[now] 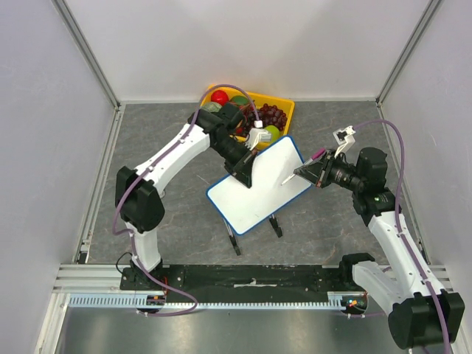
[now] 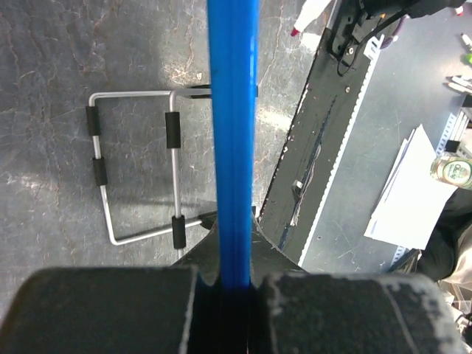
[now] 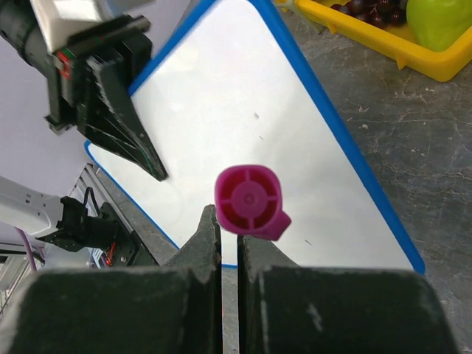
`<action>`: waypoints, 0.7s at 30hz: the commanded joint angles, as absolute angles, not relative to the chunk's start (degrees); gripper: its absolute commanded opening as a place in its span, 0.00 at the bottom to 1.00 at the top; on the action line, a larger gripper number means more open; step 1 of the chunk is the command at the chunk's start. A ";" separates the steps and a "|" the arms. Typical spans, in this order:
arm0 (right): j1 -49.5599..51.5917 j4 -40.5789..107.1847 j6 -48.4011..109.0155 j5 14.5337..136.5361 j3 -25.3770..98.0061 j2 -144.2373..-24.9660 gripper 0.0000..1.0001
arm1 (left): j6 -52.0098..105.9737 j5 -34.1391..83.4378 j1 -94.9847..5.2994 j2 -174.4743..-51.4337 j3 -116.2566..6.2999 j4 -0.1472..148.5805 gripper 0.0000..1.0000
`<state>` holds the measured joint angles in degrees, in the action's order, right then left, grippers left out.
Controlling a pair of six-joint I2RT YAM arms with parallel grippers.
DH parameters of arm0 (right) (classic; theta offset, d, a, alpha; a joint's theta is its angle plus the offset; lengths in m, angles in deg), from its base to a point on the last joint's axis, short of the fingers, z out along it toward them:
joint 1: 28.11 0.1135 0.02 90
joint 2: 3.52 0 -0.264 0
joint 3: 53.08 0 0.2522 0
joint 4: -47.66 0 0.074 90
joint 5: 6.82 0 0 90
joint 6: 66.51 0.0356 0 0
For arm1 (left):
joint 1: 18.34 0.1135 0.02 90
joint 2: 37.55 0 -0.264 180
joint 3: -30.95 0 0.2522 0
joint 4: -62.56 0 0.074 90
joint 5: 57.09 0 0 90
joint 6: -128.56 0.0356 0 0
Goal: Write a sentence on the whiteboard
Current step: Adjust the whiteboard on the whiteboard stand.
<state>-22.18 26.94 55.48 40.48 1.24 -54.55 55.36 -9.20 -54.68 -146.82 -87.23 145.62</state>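
The whiteboard (image 1: 259,190) is tilted above the table, its thin blue rim (image 2: 232,110) clamped edge-on in my left gripper (image 2: 232,221), which is shut on it. From above, that gripper (image 1: 247,171) grips the board's far left edge. Its white face (image 3: 243,103) is bare, with no sentence showing. My right gripper (image 3: 227,228) is shut on a marker, whose pink end (image 3: 249,200) points at the camera. In the top view the marker's white body (image 1: 291,176) reaches from the right gripper (image 1: 313,171) onto the board's right part. I cannot tell whether the tip touches.
A yellow fruit basket (image 1: 286,105) with apples and grapes stands just behind the board. The board's wire stand with black feet (image 2: 173,158) rests below it, on the table. Grey walls enclose three sides, and a black rail (image 1: 251,276) runs along the near edge.
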 commanded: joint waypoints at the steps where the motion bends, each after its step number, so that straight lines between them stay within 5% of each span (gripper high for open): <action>1: -22.49 28.01 56.36 38.88 4.10 -53.44 0.00 | 57.55 -15.87 -51.92 -140.12 -89.25 147.24 0.02; 21: -22.49 28.10 57.59 37.30 5.95 -53.44 0.00 | 59.39 -14.03 -48.05 -126.41 -70.98 146.99 0.02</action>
<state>-22.35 26.89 56.97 38.71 4.23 -53.45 56.74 -10.73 -47.95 -132.07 -73.40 148.00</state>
